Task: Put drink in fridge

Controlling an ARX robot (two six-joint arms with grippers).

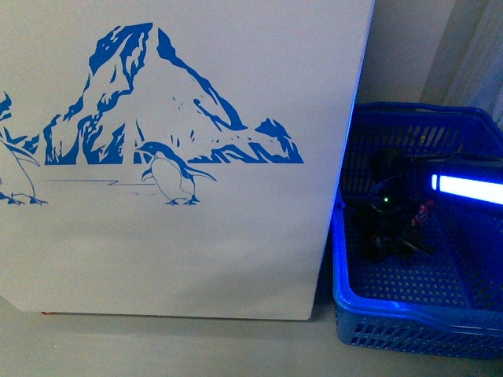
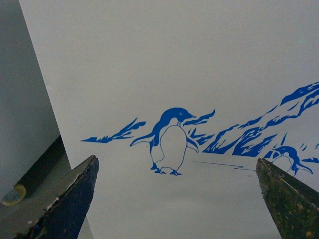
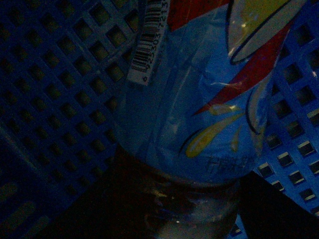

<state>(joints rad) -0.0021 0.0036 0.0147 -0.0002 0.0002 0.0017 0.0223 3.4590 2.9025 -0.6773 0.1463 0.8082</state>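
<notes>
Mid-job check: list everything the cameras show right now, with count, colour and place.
fridge: one, white with blue penguin-and-mountain print, front view's left; only a front panel shows.
basket: one, blue perforated plastic, on the floor right of the fridge.
drink: one, light blue label with barcode, inside the basket, close to the right wrist camera.
floor: grey, under both.
lit strip: one, white-blue, over the basket.
left gripper: one, dark fingers apart, empty, facing the fridge panel.
right arm: one, dark, down in the basket; jaws too dark to judge.
</notes>
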